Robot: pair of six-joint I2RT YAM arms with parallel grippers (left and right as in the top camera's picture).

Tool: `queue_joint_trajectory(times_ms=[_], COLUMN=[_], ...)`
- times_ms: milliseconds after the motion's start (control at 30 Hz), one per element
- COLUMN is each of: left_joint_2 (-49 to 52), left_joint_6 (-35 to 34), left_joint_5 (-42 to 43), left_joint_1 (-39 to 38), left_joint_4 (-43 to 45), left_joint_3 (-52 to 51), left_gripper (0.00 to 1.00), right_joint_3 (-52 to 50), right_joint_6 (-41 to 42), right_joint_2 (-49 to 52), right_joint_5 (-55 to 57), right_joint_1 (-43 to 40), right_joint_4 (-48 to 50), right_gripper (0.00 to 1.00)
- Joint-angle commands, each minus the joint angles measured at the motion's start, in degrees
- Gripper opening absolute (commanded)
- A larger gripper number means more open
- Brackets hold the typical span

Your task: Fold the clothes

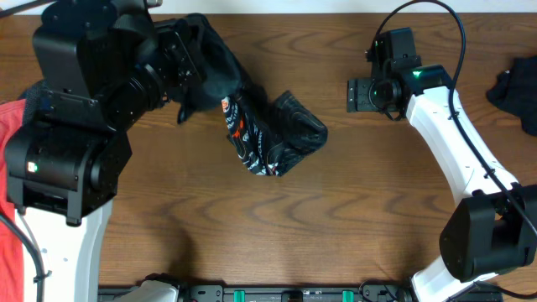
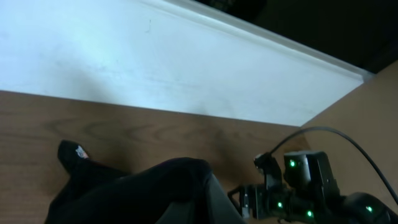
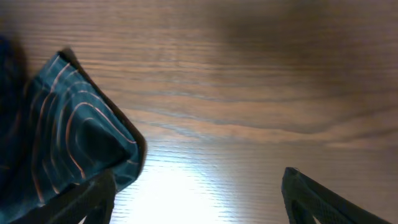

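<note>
A red top (image 1: pixel 8 210) lies at the table's (image 1: pixel 336 218) left edge, partly under the base of the left arm. The left gripper (image 1: pixel 182 69) is clamped tight on the upper end of the black jersey (image 1: pixel 260 138), where the fabric is bunched around its fingers. In the left wrist view that dark cloth (image 2: pixel 137 193) fills the lower part of the frame and hides the fingers themselves.

From the grip the jersey trails down and to the right across the wood. Its wavy lines and a small orange and white logo show on the part resting left of the table's centre, and it ends in a crumpled corner.

To the right and well apart from it, the right gripper (image 1: pixel 357 94) hovers with its jaws wide and nothing between them. Its own camera shows the jersey's lined corner (image 3: pixel 68 137) just beside its left finger (image 3: pixel 87 199). A dark garment (image 1: pixel 516 88) sits at the right edge.
</note>
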Motion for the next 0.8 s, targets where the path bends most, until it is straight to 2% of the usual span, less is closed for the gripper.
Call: queue_joint_trajectory(times_ms=[0, 133, 300, 433, 567, 600, 733, 767], left_joint_2=[0.61, 2.05, 4.61, 7.04, 8.68, 8.92, 9.27, 9.27], left_joint_6=[-0.57, -0.57, -0.57, -0.57, -0.57, -0.57, -0.55, -0.55], left_joint_5=[1.29, 1.42, 1.4, 1.4, 1.38, 1.38, 1.33, 1.16], left_joint_1=[0.02, -0.48, -1.84, -3.06, -4.07, -4.2, -4.2, -4.22], left_joint_4=[-0.83, -2.49, -4.35, -5.88, -5.86, -5.86, -5.86, -5.86], left_joint_3=[1.01, 1.01, 0.98, 0.98, 0.98, 0.98, 0.98, 0.98], left_gripper=[0.06, 0.06, 0.06, 0.06, 0.06, 0.06, 0.06, 0.06], right_joint_3=[0.09, 0.09, 0.11, 0.92, 1.95, 2.62, 4.98, 5.35], right_joint_6=[-0.76, -0.74, -3.13, -3.63, -3.76, -3.8, -3.8, -3.78], right_joint_2=[0.79, 6.01, 14.84, 20.26, 21.24, 21.22, 21.22, 21.22], right_joint_5=[-8.98, -17.07, -17.31, -17.29, -15.96, -15.19, -13.9, -13.92], right_joint_1=[0.26, 1.51, 5.03, 7.69, 9.44, 9.75, 10.01, 10.01], right_joint_4=[0.11, 0.2, 2.4, 3.74, 3.82, 3.45, 1.9, 1.68], right_gripper=[0.84, 0.8, 0.88, 0.86, 0.85, 0.83, 0.66, 0.58])
